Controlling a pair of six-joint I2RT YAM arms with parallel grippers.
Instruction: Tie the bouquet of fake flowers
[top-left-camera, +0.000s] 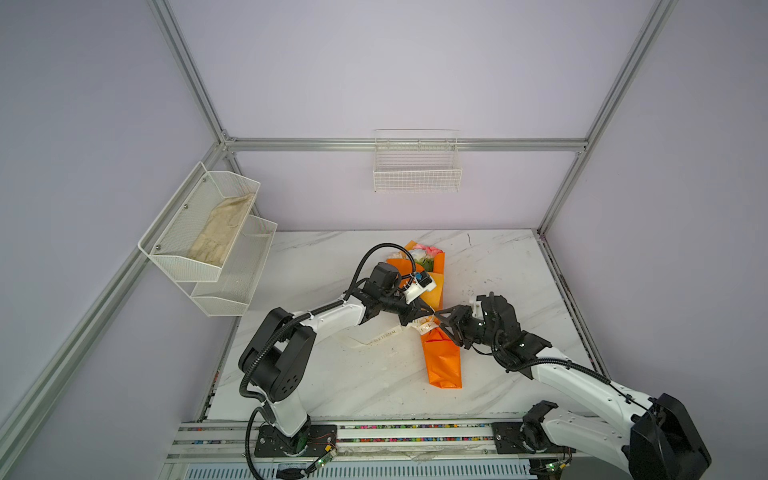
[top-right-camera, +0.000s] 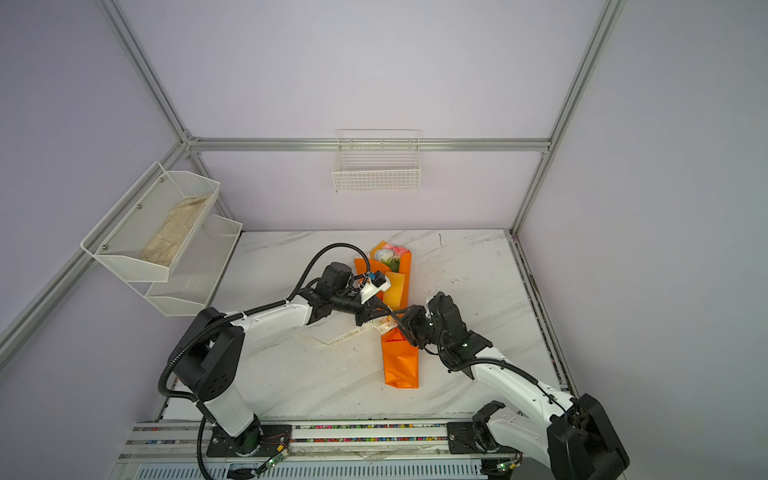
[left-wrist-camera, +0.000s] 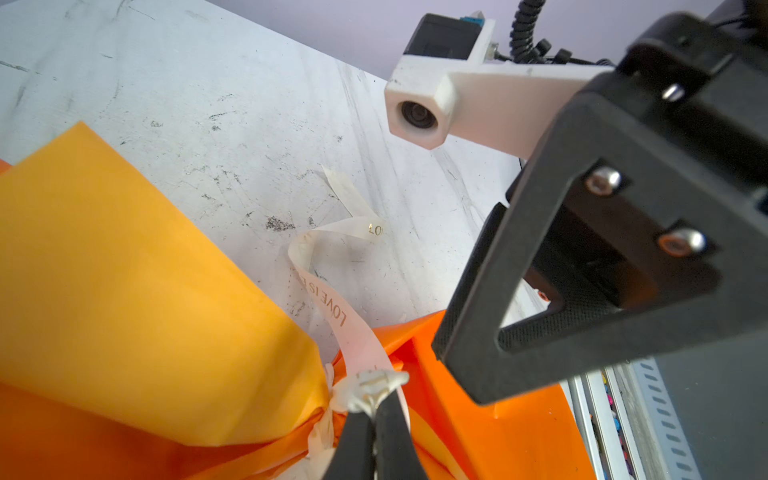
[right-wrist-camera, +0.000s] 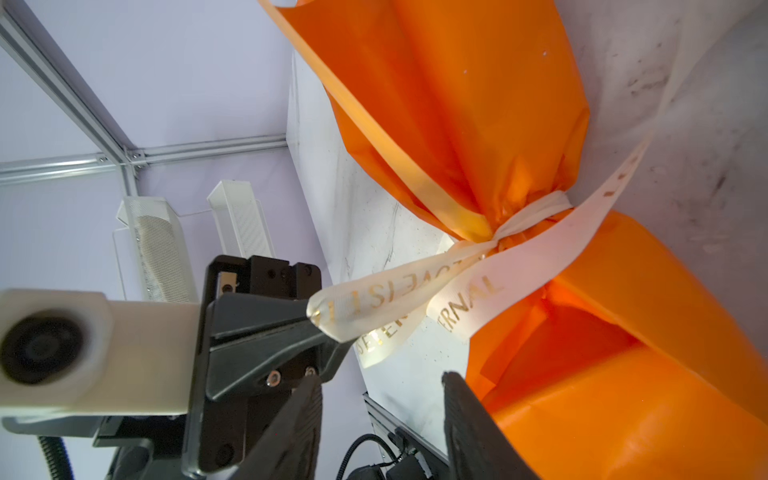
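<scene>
The bouquet of fake flowers lies along the marble table, wrapped in orange paper, with rose heads at its far end. A cream printed ribbon is knotted around the wrap's pinched waist. My left gripper is shut on a bunched piece of that ribbon a little way off the knot. Beside the waist, my right gripper is open with nothing between its fingers, one finger close to the orange paper. One ribbon tail trails left over the table.
A white mesh two-tier shelf on the left wall holds a beige cloth. A white wire basket hangs on the back wall. The arms' mounting rail runs along the table's front edge.
</scene>
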